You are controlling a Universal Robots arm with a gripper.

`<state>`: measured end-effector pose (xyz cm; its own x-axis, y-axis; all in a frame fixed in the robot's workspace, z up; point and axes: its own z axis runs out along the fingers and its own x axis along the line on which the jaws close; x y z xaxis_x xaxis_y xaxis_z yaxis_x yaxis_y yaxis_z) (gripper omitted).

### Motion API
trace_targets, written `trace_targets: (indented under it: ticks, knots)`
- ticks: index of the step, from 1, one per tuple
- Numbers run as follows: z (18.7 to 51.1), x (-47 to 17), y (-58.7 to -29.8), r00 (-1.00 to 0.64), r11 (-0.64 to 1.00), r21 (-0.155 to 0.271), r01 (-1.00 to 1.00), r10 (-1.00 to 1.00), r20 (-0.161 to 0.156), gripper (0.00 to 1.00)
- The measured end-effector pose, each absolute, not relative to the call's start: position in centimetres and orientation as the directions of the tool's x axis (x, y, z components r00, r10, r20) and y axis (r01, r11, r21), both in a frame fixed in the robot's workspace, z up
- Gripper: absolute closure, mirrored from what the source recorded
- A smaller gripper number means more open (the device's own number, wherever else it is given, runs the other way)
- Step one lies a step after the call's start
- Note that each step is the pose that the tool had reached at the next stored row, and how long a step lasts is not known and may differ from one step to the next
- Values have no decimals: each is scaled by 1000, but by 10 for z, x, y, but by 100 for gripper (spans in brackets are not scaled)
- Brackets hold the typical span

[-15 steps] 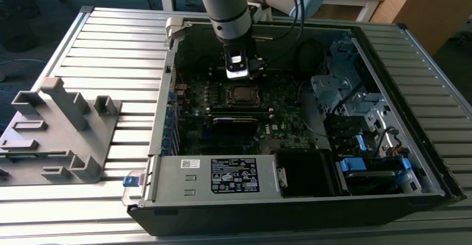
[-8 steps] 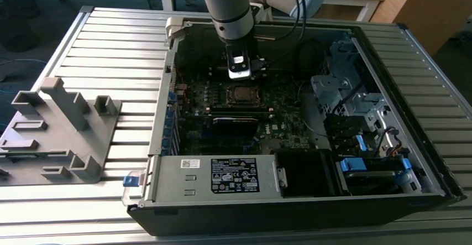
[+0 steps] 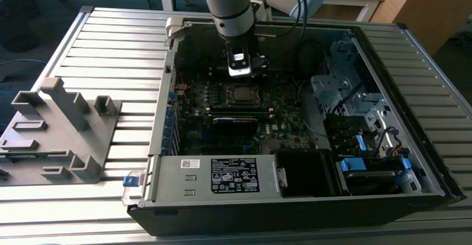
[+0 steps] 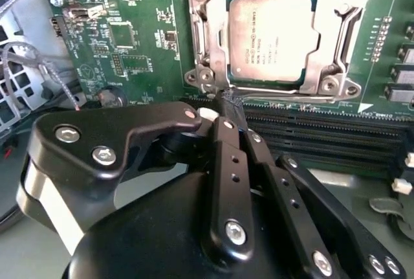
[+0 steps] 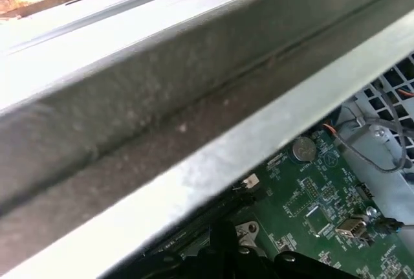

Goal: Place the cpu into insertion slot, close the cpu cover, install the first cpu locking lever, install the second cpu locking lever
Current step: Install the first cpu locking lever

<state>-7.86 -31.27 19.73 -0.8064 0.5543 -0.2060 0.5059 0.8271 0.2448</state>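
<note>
The cpu (image 4: 275,33), a silver-grey square chip, lies flat in the insertion slot (image 3: 242,94) on the green motherboard. The cpu cover (image 4: 336,52), a silvery frame plate, lies down around the chip with its face showing through the window. My gripper (image 4: 231,107) hangs just beside the socket's edge, its black fingers (image 4: 223,143) pressed together with nothing clearly between them. In the exterior view the gripper (image 3: 242,71) sits inside the open computer case, just behind the socket. I cannot make out how the locking levers stand.
The open computer case (image 3: 166,90) lies on a slatted metal table (image 3: 110,51). A labelled silver power-supply box (image 3: 214,176) fills the near side. Black memory slots (image 4: 323,130) run beside the socket. A grey fixture (image 3: 59,129) stands at the exterior view's left. A case wall (image 5: 162,98) is close to the wrist.
</note>
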Motion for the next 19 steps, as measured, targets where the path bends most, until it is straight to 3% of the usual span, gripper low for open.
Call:
trace_targets:
  ticks: [12,19]
  knots:
    - [204,-78,-313,-807,827,244,507,554,-202,89]
    - [204,-75,-313,-823,827,195,527,554,-126,89]
